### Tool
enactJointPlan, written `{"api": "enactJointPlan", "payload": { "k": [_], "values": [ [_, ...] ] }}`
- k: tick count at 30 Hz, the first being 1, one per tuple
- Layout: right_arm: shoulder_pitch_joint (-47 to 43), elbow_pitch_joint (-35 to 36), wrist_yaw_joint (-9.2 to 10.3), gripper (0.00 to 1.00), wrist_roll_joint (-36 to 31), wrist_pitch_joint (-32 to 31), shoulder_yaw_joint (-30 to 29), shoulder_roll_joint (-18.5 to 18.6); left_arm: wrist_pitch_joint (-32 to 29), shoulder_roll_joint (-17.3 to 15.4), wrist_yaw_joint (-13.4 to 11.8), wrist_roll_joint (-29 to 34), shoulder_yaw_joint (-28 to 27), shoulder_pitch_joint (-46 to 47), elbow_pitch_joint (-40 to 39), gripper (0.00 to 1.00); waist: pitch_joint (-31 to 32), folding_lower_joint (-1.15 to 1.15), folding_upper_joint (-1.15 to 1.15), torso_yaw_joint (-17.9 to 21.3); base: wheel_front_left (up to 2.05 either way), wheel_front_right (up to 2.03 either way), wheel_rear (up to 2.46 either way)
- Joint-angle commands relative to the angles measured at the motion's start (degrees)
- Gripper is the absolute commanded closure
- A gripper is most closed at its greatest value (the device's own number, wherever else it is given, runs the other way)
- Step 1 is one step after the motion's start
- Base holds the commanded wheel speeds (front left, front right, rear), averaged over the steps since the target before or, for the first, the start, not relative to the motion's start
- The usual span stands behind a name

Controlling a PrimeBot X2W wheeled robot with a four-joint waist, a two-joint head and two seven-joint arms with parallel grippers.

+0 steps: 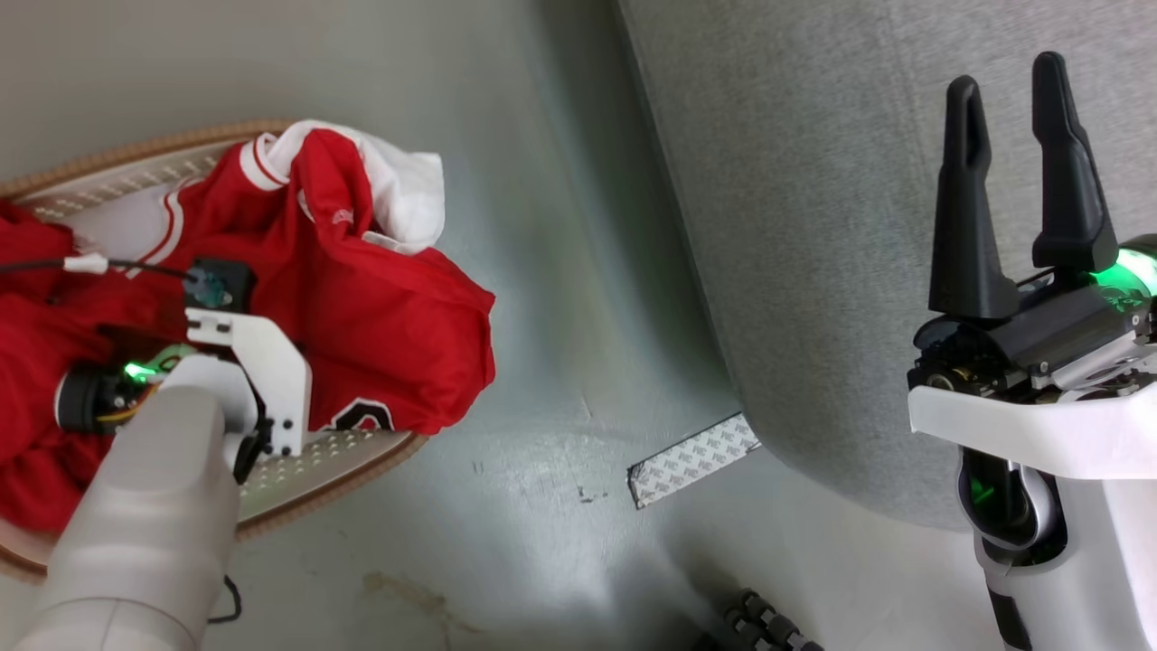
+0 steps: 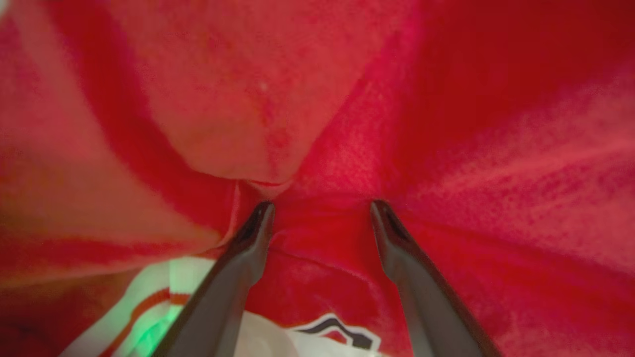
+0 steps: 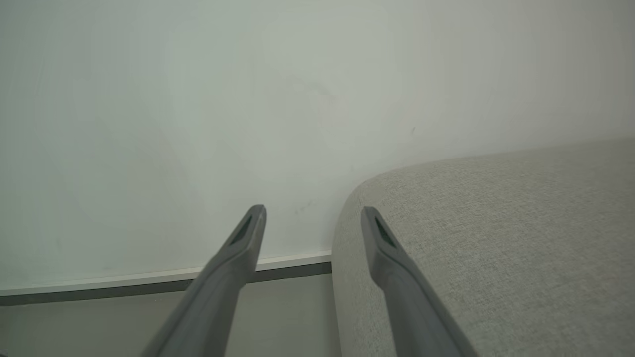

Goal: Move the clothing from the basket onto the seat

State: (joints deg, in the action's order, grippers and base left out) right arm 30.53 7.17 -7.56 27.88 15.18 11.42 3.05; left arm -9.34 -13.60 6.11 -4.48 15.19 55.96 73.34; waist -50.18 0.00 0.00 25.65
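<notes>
Head view: shows the clothing (image 1: 362,298) heaped in the basket (image 1: 136,149), with one red fold spilling over the basket rim nearest the seat (image 1: 813,226) and hanging above the floor (image 1: 560,362). Leaves the seat bare and apart from the basket, with a strip of floor between.

Hazards, as judged from this layout:
- Pinching only one thin layer risks a weak hold and a drop onto the floor between basket and seat.
- Closing too deep risks catching the white cloth (image 1: 411,194) at the far rim, possibly the liner, together with the red fabric.
- Lifting a tangled bundle risks trailing fabric that snags on the brown rim and drags or tips the basket.

Arm pose:
- Left wrist view: shows the left gripper (image 2: 322,208) driven down into the pile, jaws spread fully, both tips against red fabric, a ridge of cloth between them, nothing clamped.
- Head view: shows the left forearm rising from the lower left corner, wrist bent over the basket's near rim.
- Holds the right gripper (image 1: 1005,81) above the seat's near edge, fingers spread wide and empty, aimed across the seat corner toward the wall (image 3: 198,99).
</notes>
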Motion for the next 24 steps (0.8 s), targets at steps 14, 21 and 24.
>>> {"api": "enactJointPlan", "payload": {
  "k": [14,21,24],
  "values": [
    [1.0,-1.4,0.14,0.0,-1.8,-0.1,-0.1,-0.2,6.6,1.3,1.1,-2.0,1.5,-1.0,0.4,1.0,3.3,0.0,0.0,-2.3,0.0,0.0,0.0],
    [-0.6,-3.0,0.14,0.0,-4.6,-0.1,0.1,-0.2,13.2,4.9,1.3,-4.5,0.9,-5.0,0.5,1.0,11.7,0.0,0.0,-5.1,0.0,0.0,0.0],
    [-1.6,-3.9,0.14,0.0,-5.8,-0.1,0.2,0.2,16.4,6.4,1.3,-6.0,0.9,-7.0,0.4,1.0,16.4,0.0,0.0,-6.7,0.0,0.0,0.0]
  ]
}}
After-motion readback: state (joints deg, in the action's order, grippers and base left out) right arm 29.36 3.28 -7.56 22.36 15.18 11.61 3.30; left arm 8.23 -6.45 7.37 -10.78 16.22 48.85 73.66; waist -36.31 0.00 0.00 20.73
